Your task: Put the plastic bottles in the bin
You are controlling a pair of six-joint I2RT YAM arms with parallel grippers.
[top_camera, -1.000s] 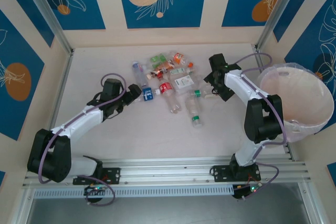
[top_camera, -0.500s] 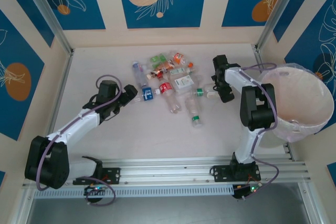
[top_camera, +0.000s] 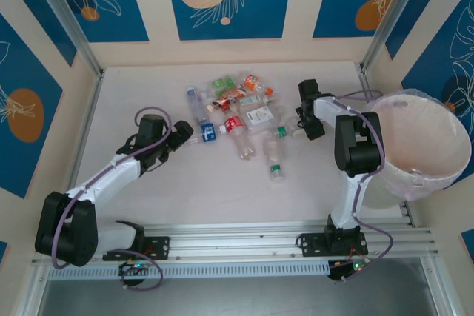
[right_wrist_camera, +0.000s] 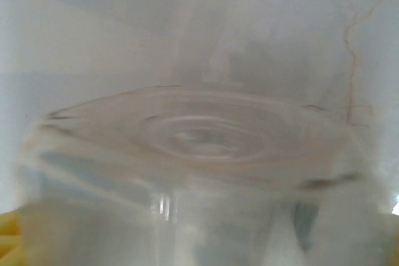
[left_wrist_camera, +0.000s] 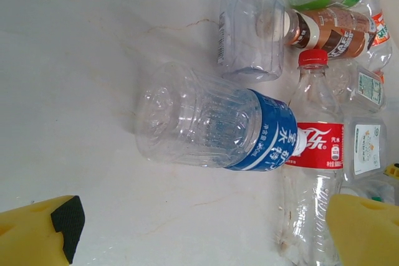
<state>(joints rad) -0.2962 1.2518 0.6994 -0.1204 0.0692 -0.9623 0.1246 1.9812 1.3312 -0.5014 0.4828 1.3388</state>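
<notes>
The plastic bottles (top_camera: pixel 237 112) lay heaped toward the far wall, a blue-labelled bottle (left_wrist_camera: pixel 212 126) on its side at the heap's near-left edge, just ahead of the left gripper (top_camera: pixel 188 133), whose yellow fingers (left_wrist_camera: pixel 40 235) stood wide apart and touched nothing. A green-capped bottle (top_camera: pixel 287 132) at the heap's right edge lay against the right gripper (top_camera: pixel 302 130), its clear base a close blur, so whether those jaws gripped it could not be told. Bare table (top_camera: pixel 222 197) lay nearer the arm bases, and the bin (top_camera: pixel 422 138) stood at the right edge.

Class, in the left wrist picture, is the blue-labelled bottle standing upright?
No, the blue-labelled bottle lies on its side on the table, neck pointing toward the red-labelled bottle.
</notes>
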